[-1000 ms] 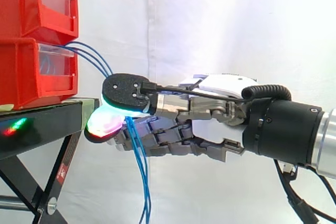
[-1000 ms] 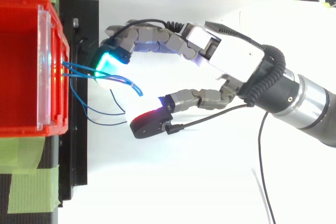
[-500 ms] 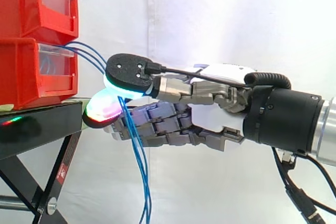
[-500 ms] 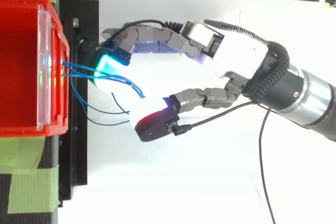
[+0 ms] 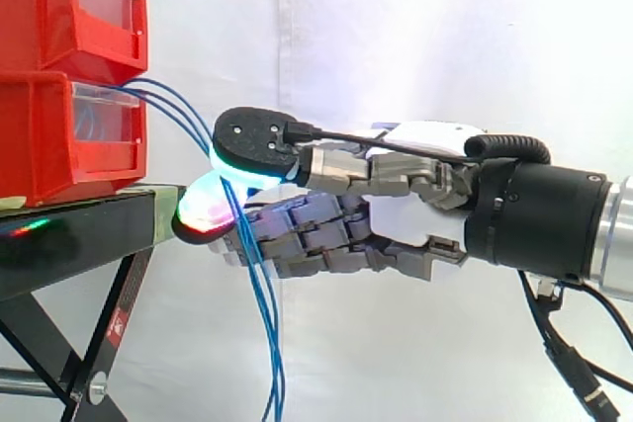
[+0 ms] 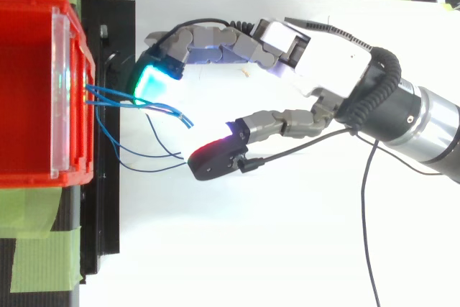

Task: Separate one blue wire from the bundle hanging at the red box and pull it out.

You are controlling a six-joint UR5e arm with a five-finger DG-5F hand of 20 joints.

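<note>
Seen from the side, the hand (image 5: pixel 396 214) reaches in from the right. Its thumb pad (image 5: pixel 255 140), nearest me, overlaps the blue wires (image 5: pixel 259 323). They droop from the lower red bin (image 5: pixel 59 135) and hang past the black stand (image 5: pixel 79 234), and from here it looks like a pinch. From above, the hand is plainly spread. The thumb stands well apart from the green-glowing fingertips (image 6: pixel 152 80). The wires lie against or just beside those fingertips, with loose ends in the open gap. Farthest back hangs the white curtain (image 5: pixel 415 37).
</note>
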